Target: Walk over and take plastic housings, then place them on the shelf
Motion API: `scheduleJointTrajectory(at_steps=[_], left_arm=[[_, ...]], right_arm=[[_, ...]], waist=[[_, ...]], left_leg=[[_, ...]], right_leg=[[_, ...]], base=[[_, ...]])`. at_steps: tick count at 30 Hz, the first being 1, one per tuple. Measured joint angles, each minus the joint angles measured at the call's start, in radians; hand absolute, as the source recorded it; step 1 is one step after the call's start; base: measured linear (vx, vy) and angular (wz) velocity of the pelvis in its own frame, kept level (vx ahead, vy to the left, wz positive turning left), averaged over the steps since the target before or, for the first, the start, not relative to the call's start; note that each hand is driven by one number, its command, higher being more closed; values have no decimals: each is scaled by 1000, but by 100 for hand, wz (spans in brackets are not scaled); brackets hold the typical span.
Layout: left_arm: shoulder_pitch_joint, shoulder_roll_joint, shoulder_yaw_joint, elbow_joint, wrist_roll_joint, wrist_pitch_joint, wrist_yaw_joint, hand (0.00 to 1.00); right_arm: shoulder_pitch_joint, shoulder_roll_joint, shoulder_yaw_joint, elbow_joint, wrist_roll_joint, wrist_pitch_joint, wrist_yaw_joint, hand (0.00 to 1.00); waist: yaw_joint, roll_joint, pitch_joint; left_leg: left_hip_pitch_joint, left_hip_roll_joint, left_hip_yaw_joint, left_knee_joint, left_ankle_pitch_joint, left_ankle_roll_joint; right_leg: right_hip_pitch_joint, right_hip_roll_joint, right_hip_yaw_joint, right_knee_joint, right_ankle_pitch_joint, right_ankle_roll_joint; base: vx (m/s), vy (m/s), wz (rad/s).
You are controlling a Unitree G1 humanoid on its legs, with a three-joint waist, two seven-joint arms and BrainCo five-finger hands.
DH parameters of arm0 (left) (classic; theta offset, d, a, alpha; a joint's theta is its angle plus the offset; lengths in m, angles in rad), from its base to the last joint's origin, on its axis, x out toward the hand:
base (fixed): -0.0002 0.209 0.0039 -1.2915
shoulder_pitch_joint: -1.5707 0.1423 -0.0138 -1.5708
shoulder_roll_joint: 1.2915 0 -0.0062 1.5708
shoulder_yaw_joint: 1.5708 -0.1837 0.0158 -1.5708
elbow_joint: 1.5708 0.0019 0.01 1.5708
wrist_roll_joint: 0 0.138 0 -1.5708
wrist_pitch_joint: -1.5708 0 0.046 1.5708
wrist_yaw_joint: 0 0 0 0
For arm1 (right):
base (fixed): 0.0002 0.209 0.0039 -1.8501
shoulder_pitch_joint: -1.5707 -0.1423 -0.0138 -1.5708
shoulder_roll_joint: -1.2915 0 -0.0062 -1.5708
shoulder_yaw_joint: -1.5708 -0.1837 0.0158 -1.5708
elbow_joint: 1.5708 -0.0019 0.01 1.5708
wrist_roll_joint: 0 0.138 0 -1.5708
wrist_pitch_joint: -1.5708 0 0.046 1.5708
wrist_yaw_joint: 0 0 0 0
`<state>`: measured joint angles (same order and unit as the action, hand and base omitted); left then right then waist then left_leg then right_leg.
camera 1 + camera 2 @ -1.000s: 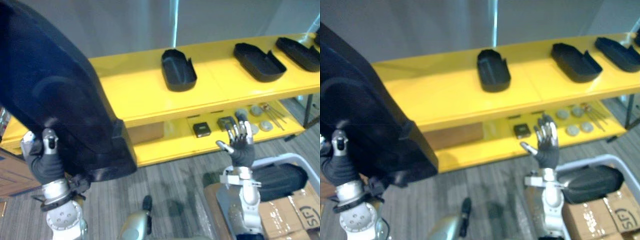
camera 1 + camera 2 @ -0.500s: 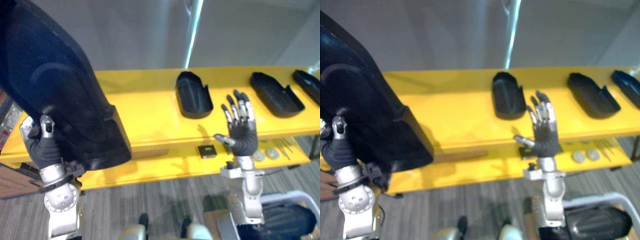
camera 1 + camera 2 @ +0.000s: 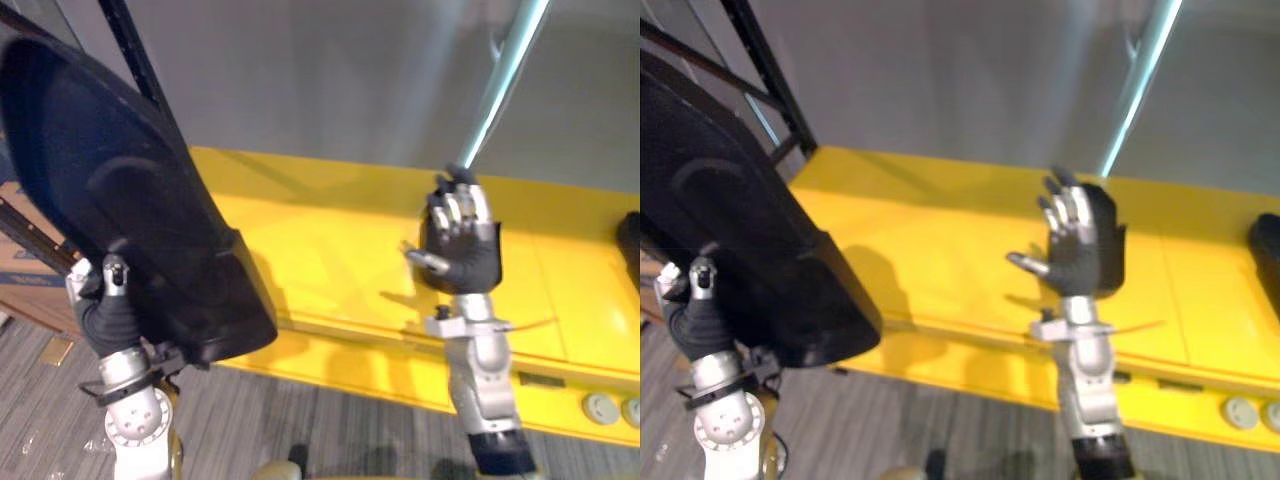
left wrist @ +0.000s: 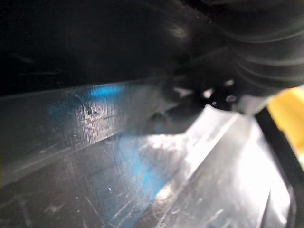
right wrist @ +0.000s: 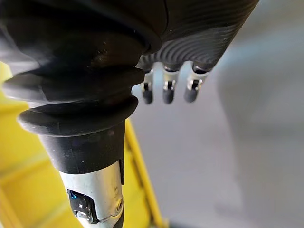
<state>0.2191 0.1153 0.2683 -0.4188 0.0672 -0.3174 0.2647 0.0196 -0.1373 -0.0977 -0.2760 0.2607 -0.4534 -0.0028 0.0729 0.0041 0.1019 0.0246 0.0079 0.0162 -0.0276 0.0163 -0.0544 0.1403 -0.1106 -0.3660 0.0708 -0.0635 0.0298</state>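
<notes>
Black housing (image 3: 120, 220) is held aloft at the left end of the yellow shelf (image 3: 330, 250), its lower corner just out past the shelf's front edge. It is carried by the left hand (image 3: 105, 312), whose grip cannot be told. Right hand (image 3: 1085, 245) is raised over the middle of the shelf, spread flat and holding nothing, with open yellow surface on both sides of it. A second housing (image 3: 1268, 245) lies on the shelf just behind the right hand, and a third at the right edge of the view.
</notes>
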Motion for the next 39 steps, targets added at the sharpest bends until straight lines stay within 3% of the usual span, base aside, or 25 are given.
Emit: scheduleJointTrajectory(at_steps=[4, 7, 10, 13, 16, 20, 24, 29, 33, 39], left_arm=[[-41, 79, 22, 82, 22, 105, -11, 100], [-165, 144, 23, 270, 16, 189, -29, 100], [-274, 216, 19, 447, -50, 243, -49, 100], [-433, 353, -9, 688, -108, 309, -49, 100], [-555, 440, -46, 868, -148, 362, -52, 100], [-687, 521, -99, 1022, -178, 434, -87, 100], [-844, 591, -208, 1154, -173, 546, -169, 100], [-942, 633, -250, 1247, -169, 673, -254, 100], [-946, 634, -254, 1292, -165, 741, -303, 100], [-947, 668, -321, 1343, -125, 778, -335, 100]], right_arm=[[120, 4, -105, -63, 47, 18, 13, 0], [238, 9, -141, -65, 44, 72, 28, 0], [303, 10, -169, -48, 39, 104, 27, 0], [349, 11, -190, 87, 41, 136, 27, 0], [371, 11, -194, 203, 38, 153, 31, 0], [404, 10, -173, 264, 13, 154, 52, 0], [418, -3, -97, 307, -2, 156, 73, 0], [428, -10, -46, 386, -2, 180, 45, 0], [435, -10, -41, 431, -2, 195, 20, 0], [448, -11, 9, 501, 1, 194, -32, 0]], waist=[[-58, -21, -13], [-121, -13, -22], [-156, 1, -24], [-201, 2, -24], [-231, 7, -21], [-253, 10, -19], [-267, 12, -17], [-284, 19, -9], [-293, 19, 0], [-300, 11, 7]], left_leg=[[36, -4, 99, -41, -3, 11], [43, 18, 201, -58, -1, 20], [42, 27, 262, -59, 9, 18], [43, 35, 313, -57, 10, 17], [44, 37, 337, -55, 10, 16], [49, 44, 364, -54, 10, 16], [58, 49, 382, -54, 10, 16], [43, 49, 400, -60, 9, 15], [44, 46, 403, -60, 9, 15], [44, 45, 402, -60, 9, 15]], right_leg=[[-9, -13, 71, -7, -31, 23], [-39, -6, 109, -4, -33, 26], [-76, 2, 165, 4, -19, 35], [-107, 13, 223, 5, -3, 31], [-119, 17, 248, 5, 0, 32], [-126, 25, 270, 5, 5, 26], [-128, 32, 288, 8, 7, 22], [-146, 32, 307, 9, 17, 22], [-146, 30, 311, 6, 22, 23], [-144, 28, 311, 4, 26, 21]], base=[[-97, -5, -62], [-79, -17, -43], [-11, 8, -54], [46, 10, -43], [29, 3, -29], [24, -9, -19], [-9, -10, -12], [-34, 11, -8], [-3, 11, -5], [0, 0, 0]])
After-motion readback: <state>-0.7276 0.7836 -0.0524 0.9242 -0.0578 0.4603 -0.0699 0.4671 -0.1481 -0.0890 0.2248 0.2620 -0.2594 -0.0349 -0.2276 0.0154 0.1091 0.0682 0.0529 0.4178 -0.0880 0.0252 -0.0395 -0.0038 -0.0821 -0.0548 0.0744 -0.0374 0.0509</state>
